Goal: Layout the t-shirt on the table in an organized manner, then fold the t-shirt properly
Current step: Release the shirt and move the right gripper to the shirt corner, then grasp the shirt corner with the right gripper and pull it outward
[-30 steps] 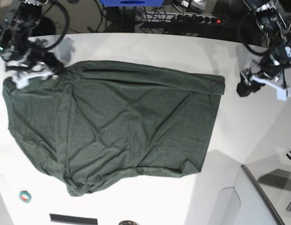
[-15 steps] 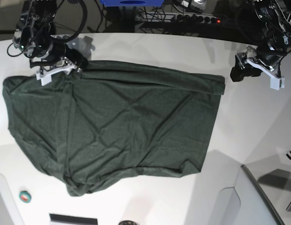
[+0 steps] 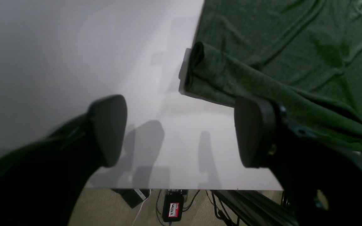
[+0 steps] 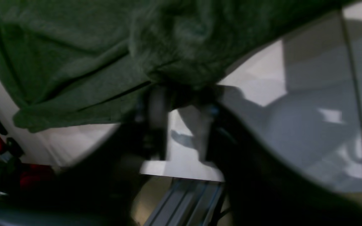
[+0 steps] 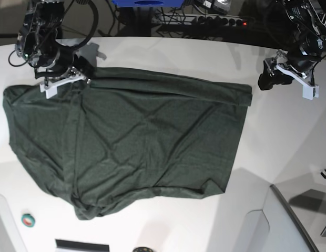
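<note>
Across the middle of the base view, the t-shirt (image 5: 136, 147) is spread over the white counter (image 5: 168, 52), mostly flat but with wrinkles, a rolled fold along its top edge and a bunched lower-left corner. So I'd call this the layout step, not the fold.

Upper left of that frame, the right end effector (image 5: 68, 76) sits right on the shirt's top-left corner. In its wrist view a wad of green fabric is bunched right at the fingers, so it looks closed on the t-shirt, though that shot is blurry. Upper right, the left end effector (image 5: 281, 79) is wide open, holding nothing, just beside the shirt's top-right corner (image 3: 196, 59) but not touching it.

My take on doing this well: get the left one onto that rolled corner, pinching both layers, then pull the two corners apart gently and evenly so the top edge goes taut. Yanking one side would probably just drag the whole shirt and add wrinkles.
</note>
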{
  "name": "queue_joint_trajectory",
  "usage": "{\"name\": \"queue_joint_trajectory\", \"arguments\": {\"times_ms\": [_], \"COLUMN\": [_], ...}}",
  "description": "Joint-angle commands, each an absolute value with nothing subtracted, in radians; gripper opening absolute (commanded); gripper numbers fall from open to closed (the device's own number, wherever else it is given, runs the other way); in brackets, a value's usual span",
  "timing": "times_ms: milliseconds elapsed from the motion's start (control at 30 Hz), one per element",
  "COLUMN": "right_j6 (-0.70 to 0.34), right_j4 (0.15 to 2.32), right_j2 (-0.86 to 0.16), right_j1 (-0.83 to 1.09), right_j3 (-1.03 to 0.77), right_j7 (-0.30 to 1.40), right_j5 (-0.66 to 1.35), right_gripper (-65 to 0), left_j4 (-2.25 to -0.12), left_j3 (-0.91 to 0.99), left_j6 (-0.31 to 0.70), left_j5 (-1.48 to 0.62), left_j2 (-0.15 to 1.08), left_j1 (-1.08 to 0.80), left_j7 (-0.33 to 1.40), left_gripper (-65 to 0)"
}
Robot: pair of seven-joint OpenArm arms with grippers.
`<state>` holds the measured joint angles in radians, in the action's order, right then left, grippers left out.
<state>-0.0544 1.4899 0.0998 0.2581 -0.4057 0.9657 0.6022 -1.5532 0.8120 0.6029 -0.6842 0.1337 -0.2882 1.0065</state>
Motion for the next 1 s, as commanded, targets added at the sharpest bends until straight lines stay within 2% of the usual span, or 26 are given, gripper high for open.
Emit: {"name": "queue_joint_trajectory", "arguments": {"times_ms": [0, 133, 633, 867, 967], "right_j6": [-0.059, -0.059, -0.05, -0.048, -0.016], "right_j4": [1.504, 1.517, 1.593, 1.549, 1.503], "right_j2": [0.097, 0.097, 0.097, 0.088, 0.084], "right_j1": [0.248, 0.249, 0.143, 0.044, -0.002], "right_j3": [-0.406, -0.406, -0.406, -0.41, -0.41], "right_j7": [0.966, 0.969, 1.132, 1.139, 1.159], "right_j5": [0.619, 0.619, 0.621, 0.613, 0.613], "right_gripper": [-61.4, -64.1, -64.2, -64.2, -64.2], "left_j4": [-1.569, -1.567, -1.567, -1.567, -1.567], "left_j3": [0.817, 0.817, 0.814, 0.816, 0.816], "left_j6": [0.608, 0.608, 0.604, 0.604, 0.604], "left_j5": [-0.704, -0.702, -0.7, -0.7, -0.7], "left_j2": [0.148, 0.148, 0.147, 0.147, 0.148], "left_j1": [-0.288, -0.288, -0.285, -0.285, -0.285], "left_j7": [0.99, 0.99, 0.99, 0.99, 0.99], "left_gripper": [-14.0, -14.0, -14.0, -14.0, -14.0]}}
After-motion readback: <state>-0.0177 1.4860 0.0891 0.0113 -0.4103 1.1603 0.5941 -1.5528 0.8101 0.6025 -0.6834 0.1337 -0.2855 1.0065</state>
